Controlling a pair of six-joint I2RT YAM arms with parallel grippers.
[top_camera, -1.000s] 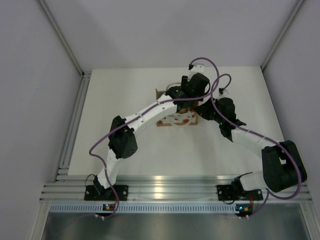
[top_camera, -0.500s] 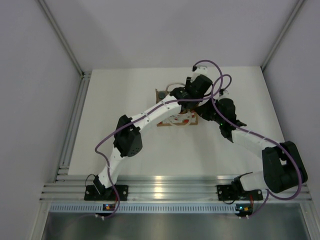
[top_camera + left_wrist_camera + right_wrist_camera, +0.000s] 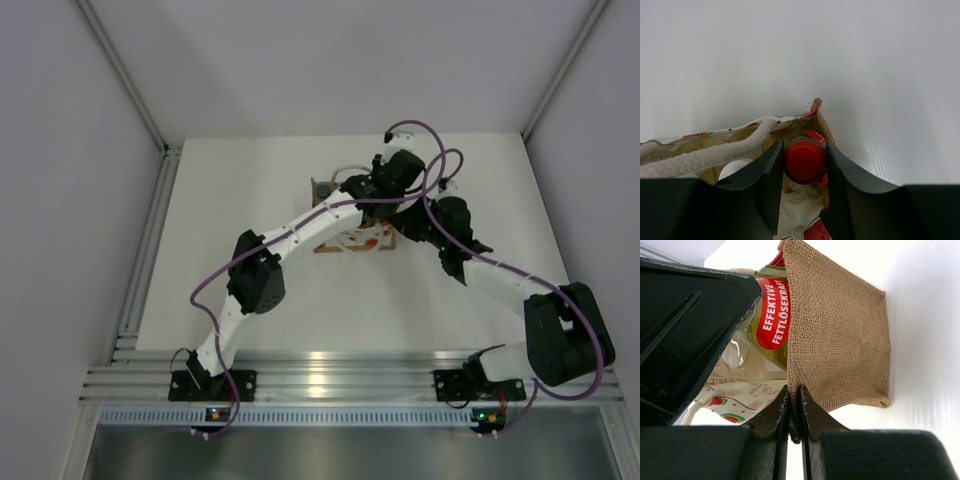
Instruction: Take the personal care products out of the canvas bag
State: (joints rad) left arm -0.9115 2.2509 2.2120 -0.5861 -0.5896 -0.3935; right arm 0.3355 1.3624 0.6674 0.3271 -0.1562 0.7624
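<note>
Your left arm (image 3: 300, 228) reaches farther over the bag (image 3: 352, 240) than a second ago. By the left wrist, your left gripper (image 3: 804, 149) presses its fingers on both sides of the red cap of the bottle (image 3: 805, 162), which stands inside the bag; a rope handle (image 3: 715, 156) lies left of the fingers. By the right wrist, your right gripper (image 3: 793, 396) pinches the bag's wall, fingers almost together.

Canvas bag (image 3: 840, 330): coarse woven jute, matt, rough. Handle (image 3: 705, 155): braided white cord. Red cap (image 3: 805, 160): smooth glossy plastic. Table (image 3: 840, 60): smooth, faint sheen.
</note>
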